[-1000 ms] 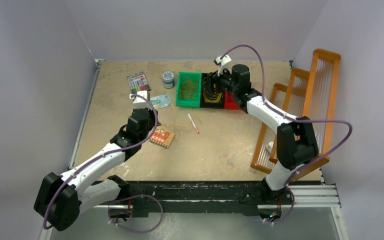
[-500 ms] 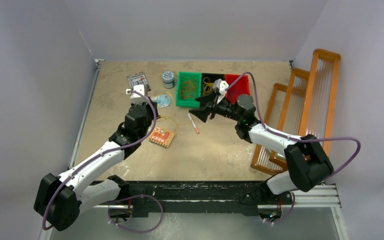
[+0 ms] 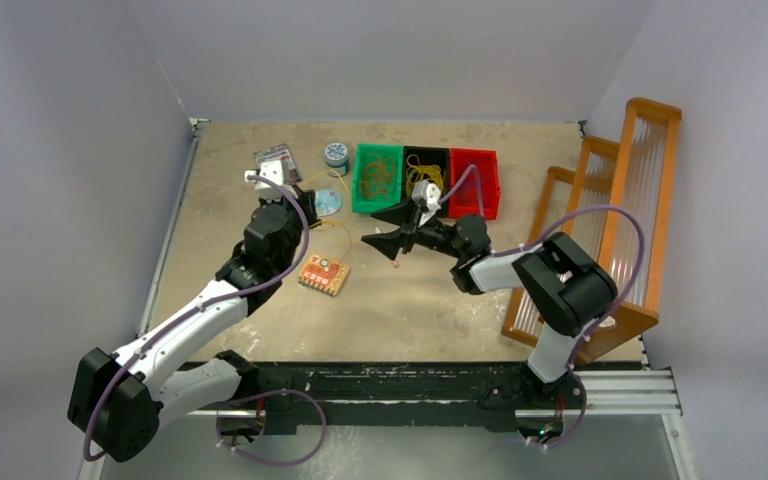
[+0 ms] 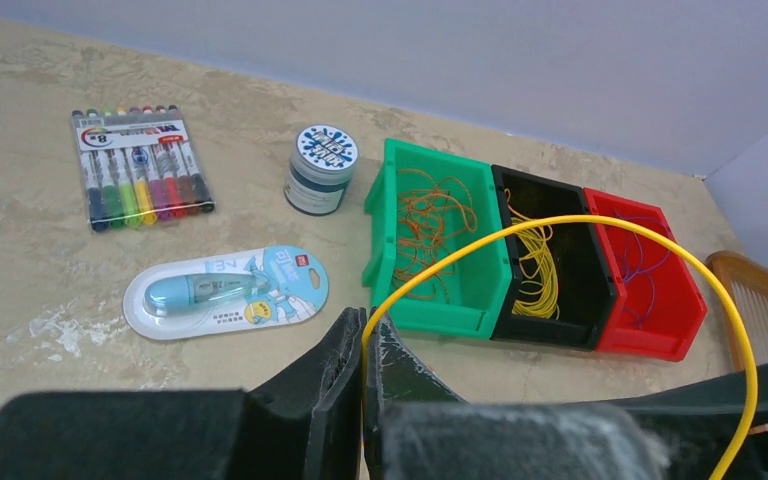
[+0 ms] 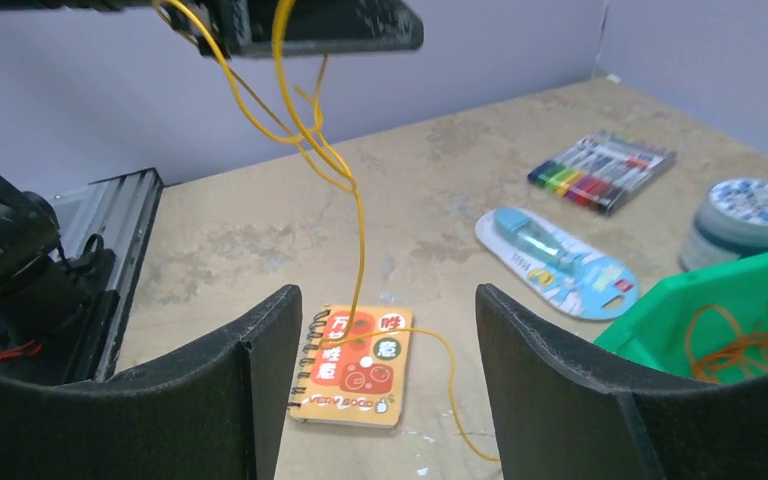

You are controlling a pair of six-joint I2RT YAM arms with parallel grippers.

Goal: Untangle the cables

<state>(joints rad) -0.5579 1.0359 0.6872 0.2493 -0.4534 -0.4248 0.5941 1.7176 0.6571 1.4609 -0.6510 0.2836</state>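
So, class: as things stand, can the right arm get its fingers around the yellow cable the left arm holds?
Probably yes: the right fingers stand open, and the yellow cable hangs from the left fingers straight ahead of them, nothing between.

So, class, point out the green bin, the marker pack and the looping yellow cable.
green bin [image 4: 430, 312], left wrist view, near outer wall.
marker pack [image 4: 140, 172], left wrist view, middle of the pens.
yellow cable [image 4: 600, 219], left wrist view, top of its arc.
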